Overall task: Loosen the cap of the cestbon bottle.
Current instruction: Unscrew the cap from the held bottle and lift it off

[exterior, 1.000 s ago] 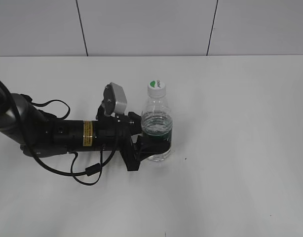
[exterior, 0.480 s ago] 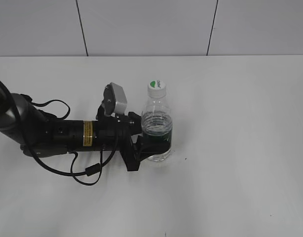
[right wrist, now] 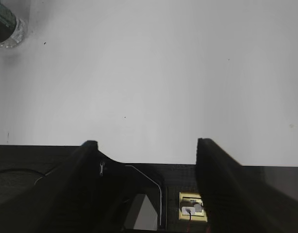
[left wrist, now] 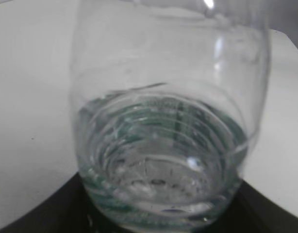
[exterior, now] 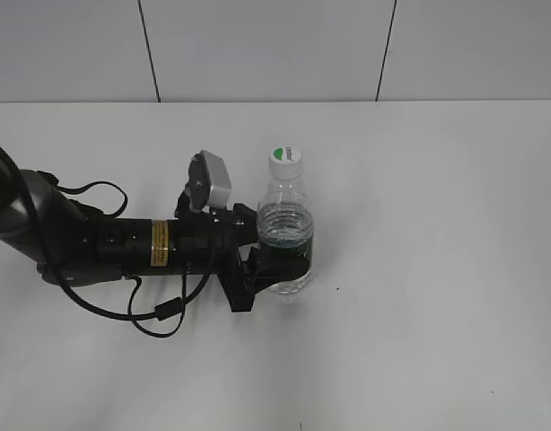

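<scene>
The cestbon bottle point(exterior: 284, 229) stands upright near the middle of the white table, clear, with some water and a dark green label band. Its white cap point(exterior: 285, 159) with a green half-circle mark sits on top, untouched. My left gripper point(exterior: 266, 260) reaches in from the left and is shut on the bottle's lower body at the label. The left wrist view is filled by the bottle point(left wrist: 163, 121), with dark fingers showing only at the bottom edge. My right gripper point(right wrist: 146, 143) is open and empty, far from the bottle point(right wrist: 6, 29), and out of the exterior view.
The left arm lies low across the table's left part, with a black cable loop point(exterior: 159, 314) in front of it. In the right wrist view the table's edge runs across, with dark floor and a yellow socket box point(right wrist: 192, 206) below.
The bottle's top has shifted very slightly to the right. The left gripper keeps its hold on the bottle.
</scene>
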Controlling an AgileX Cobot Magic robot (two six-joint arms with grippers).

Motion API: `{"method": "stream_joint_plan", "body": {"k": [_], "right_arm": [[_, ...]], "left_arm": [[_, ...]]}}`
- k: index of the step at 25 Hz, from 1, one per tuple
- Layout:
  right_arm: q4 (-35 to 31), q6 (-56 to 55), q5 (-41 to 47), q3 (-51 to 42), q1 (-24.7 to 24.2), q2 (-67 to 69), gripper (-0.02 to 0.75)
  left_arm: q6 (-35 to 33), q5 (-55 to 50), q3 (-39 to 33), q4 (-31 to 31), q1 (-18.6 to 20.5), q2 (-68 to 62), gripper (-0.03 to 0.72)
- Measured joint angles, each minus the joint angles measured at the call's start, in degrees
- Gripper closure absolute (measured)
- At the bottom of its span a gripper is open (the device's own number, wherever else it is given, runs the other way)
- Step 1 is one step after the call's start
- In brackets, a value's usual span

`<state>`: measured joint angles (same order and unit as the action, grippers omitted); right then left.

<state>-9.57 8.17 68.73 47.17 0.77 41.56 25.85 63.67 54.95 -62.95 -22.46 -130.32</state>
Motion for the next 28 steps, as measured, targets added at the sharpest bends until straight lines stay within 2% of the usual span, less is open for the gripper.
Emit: {"method": "stream_joint_plan", "body": {"k": [28], "right_arm": [[-2.28, -1.42, 0.70, 28.03, 0.00, 37.65, 0.259]], "left_arm": [[-1.18, 0.10, 0.00, -0.65, 0.00, 0.00, 0.273]]}}
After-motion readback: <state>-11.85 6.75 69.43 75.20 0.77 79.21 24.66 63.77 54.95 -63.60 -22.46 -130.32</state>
